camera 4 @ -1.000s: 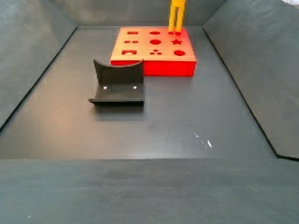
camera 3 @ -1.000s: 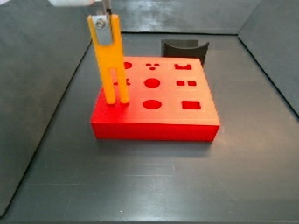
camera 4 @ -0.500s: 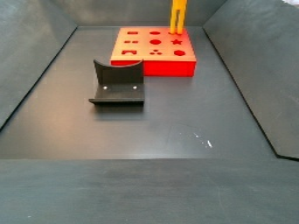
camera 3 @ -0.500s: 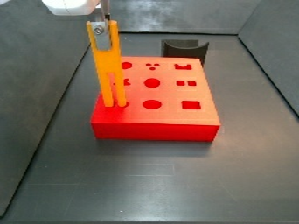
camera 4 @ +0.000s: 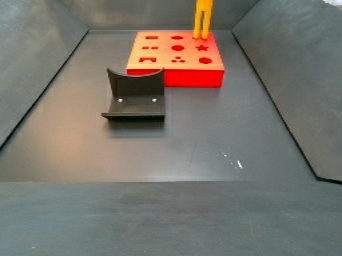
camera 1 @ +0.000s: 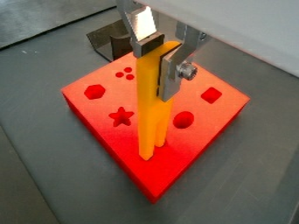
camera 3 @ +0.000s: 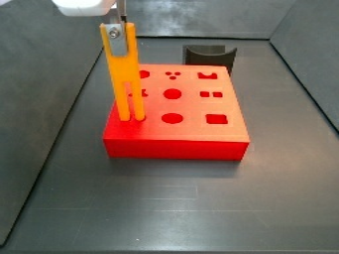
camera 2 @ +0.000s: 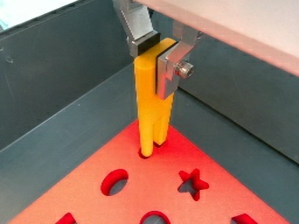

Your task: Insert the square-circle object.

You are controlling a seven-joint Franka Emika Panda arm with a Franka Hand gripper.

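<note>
The square-circle object (camera 3: 122, 74) is a tall orange-yellow bar standing upright at a near-left corner of the red block (camera 3: 185, 124). Its two prongs' tips are at the mouths of the block's holes. My gripper (camera 3: 115, 22) is shut on the bar's top end, directly above that corner. In both wrist views the silver fingers flank the bar's top (camera 1: 152, 105) (camera 2: 152, 105), with the gripper (camera 1: 158, 54) (camera 2: 152, 51) closed against it. In a side view the bar (camera 4: 202, 18) rises at the block's (camera 4: 174, 62) far right corner, and its top and the gripper are cut off.
The dark fixture (camera 4: 134, 95) stands on the grey floor apart from the block; it also shows behind the block (camera 3: 208, 53) and in a wrist view (camera 1: 111, 39). Sloping grey walls (camera 4: 40, 80) enclose the floor. The block's top has several other shaped holes.
The gripper and bar have come down a little, so the prongs' tips are now at the mouths of the block's holes. Over the last half second the gripper and bar shifted slightly sideways.
</note>
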